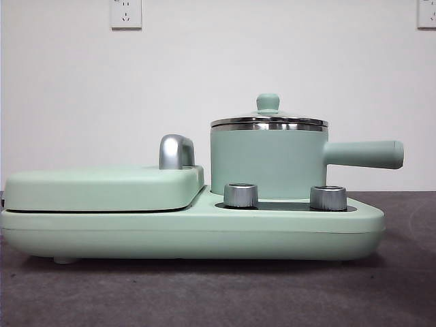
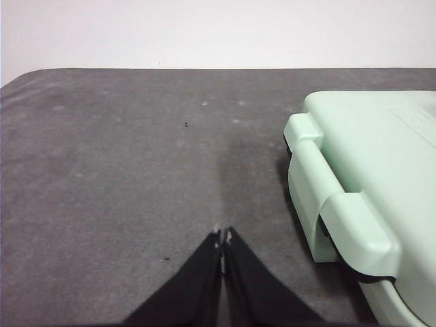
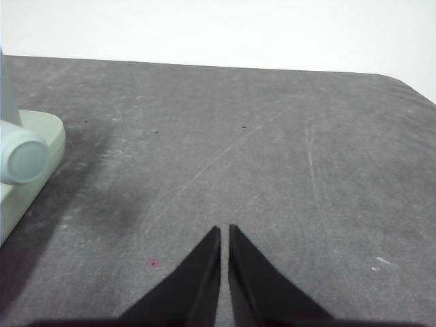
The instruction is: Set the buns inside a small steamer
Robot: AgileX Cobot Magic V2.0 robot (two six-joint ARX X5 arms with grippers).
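The small steamer [image 1: 269, 162] stands right of centre in the front view, a mint green cylindrical pot seated on the right half of a matching cooker base [image 1: 204, 235], its steel-rimmed glass lid [image 1: 268, 122] on and capped with a green knob [image 1: 268, 102]. The buns show in none of the views, so where they lie cannot be told. The pot looks rigid, smooth and fairly weighty; the lid is probably fragile and slick, best taken by the knob, while the long straight side handle [image 1: 364, 154], pointing toward the right edge, offers a firm hold on the body. Left of the pot sits a flat wide lidded griddle [image 1: 102, 187] with a chrome handle [image 1: 176, 151]; two steel dials [image 1: 240, 195] face forward. The left gripper [image 2: 222, 238] and right gripper [image 3: 225, 235] hover over bare grey felt-like table [image 3: 272, 150], jaws pressed together and holding nothing.
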